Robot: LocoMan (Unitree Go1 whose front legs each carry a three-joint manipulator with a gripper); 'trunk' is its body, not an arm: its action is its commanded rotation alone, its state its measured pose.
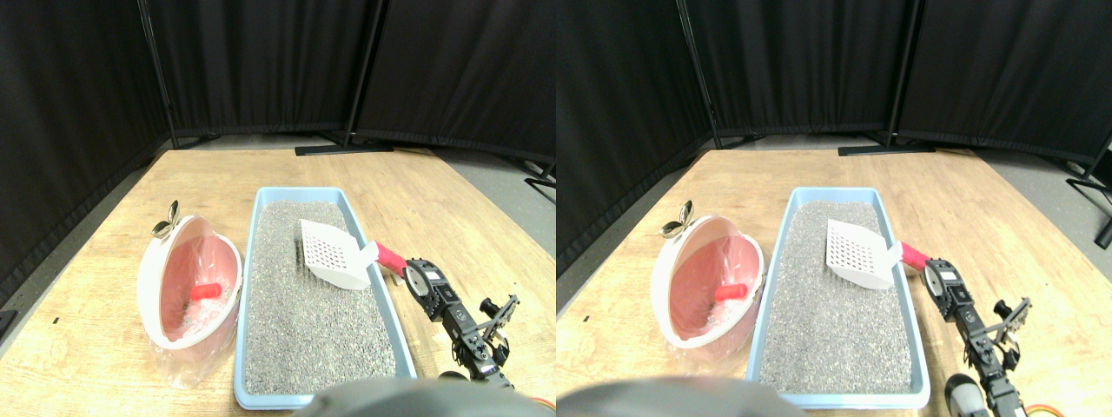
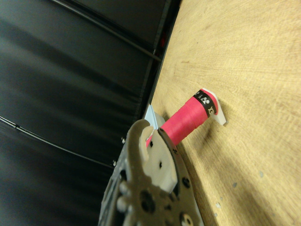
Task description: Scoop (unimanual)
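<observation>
A white slotted scoop (image 1: 333,253) hangs tilted over the grey litter (image 1: 304,321) in the light blue tray (image 1: 395,321), towards its right side. Its red wrapped handle (image 1: 390,258) crosses above the tray's right rim. My right gripper (image 1: 403,267) is shut on that handle just outside the rim. In the wrist view the red handle (image 2: 188,120) runs out from between the jaws of the gripper (image 2: 153,139), with its white end tab over the wooden table.
A pink and white bin (image 1: 187,282) with a clear liner stands tilted left of the tray, with a small red piece (image 1: 207,292) inside. A gold clip (image 1: 167,221) sits on its far rim. Black curtains (image 1: 261,61) close off the back and left.
</observation>
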